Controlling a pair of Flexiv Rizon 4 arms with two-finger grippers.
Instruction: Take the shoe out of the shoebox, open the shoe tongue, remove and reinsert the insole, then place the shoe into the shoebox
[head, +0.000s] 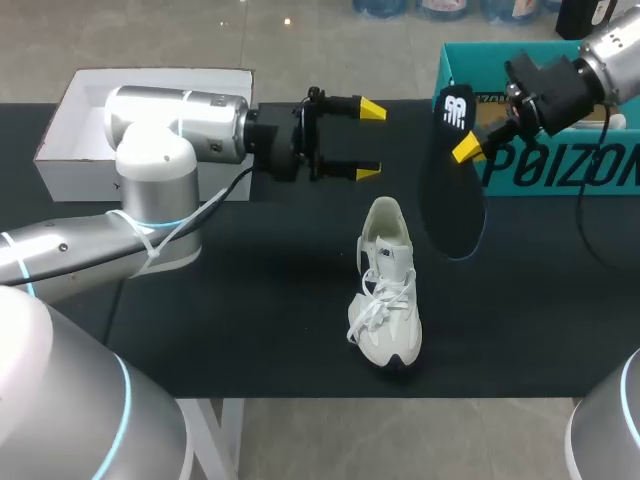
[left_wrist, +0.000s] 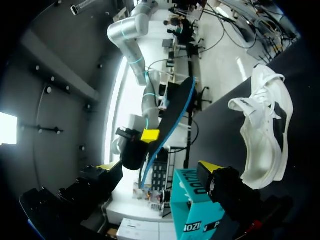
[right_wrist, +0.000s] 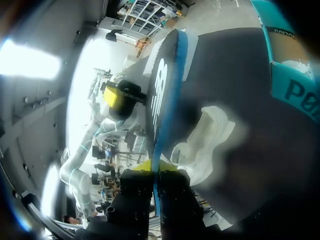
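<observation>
The jaws of the left gripper stand wide apart with nothing between them. Those of the right gripper are clamped on the insole, with a yellow tip pressed to each face near its logo end.

The white shoe lies on the black table out of its box, toe toward the near edge and heel opening toward the far side. Its laces are loose over the tongue.

The insole is held up in the air to the right of the shoe and beyond its heel. It is dark with a blue edge and hangs roughly upright. Its lower end hangs level with the shoe's heel, off to the right and clear of the shoe.

The left gripper hovers above the table beyond the shoe's heel and a little to its left. Its fingers point sideways toward the insole and stop short of it. From the left wrist the shoe lies off to one side of the fingers, and the insole stands ahead of them in the right gripper's grip.

The teal shoebox stands beyond the shoe and to its right, just behind the insole. A white box sits well to the shoe's left at the table's far edge, partly hidden by the left arm
</observation>
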